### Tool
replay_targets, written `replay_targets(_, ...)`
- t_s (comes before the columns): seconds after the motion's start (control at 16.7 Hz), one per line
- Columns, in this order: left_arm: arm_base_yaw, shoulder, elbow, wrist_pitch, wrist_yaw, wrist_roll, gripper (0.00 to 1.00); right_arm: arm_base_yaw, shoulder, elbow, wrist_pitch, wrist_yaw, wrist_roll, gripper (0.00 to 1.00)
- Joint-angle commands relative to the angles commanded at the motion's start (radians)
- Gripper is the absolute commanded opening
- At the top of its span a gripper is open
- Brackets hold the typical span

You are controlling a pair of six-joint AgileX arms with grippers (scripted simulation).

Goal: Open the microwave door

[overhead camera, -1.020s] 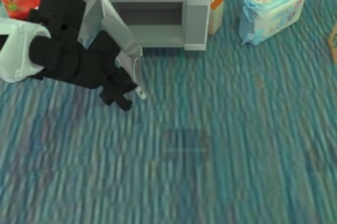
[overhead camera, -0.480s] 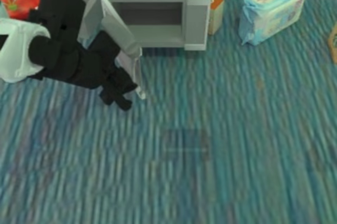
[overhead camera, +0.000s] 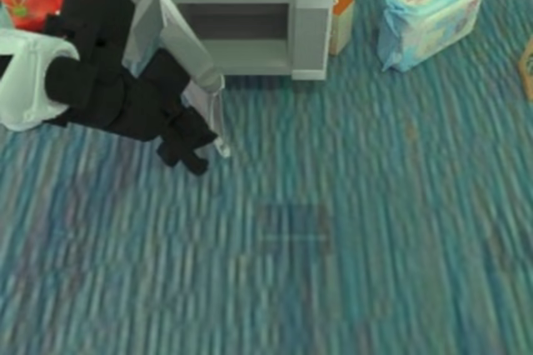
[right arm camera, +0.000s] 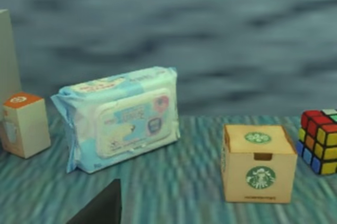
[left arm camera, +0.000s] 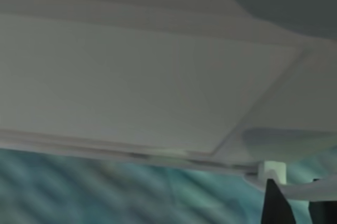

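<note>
Gripping handle (overhead camera: 218,134) | left claw (overhead camera: 200,140) | microwave door (overhead camera: 190,48) ajar

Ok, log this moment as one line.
task: open door | microwave door: swung open | left gripper: at door handle | right arm: not in top view

Blue-green striped table (overhead camera: 333,247): at the far edge sits the microwave (overhead camera: 250,5), a small orange-topped box (overhead camera: 341,22) just right of it, then a wipes pack (overhead camera: 431,12).
</note>
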Motion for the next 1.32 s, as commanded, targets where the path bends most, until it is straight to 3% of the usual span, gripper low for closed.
replay_targets(0.54, 0.045, 0.004, 0.017, -0.052, 0.051, 0.104, 0.0, 0.0, 0.0, 0.0, 0.0, 0.0, 0.0, 1.0)
replay_targets(1.32, 0.045, 0.004, 0.017, -0.052, 0.051, 0.104, 0.0, 0.0, 0.0, 0.0, 0.0, 0.0, 0.0, 1.0)
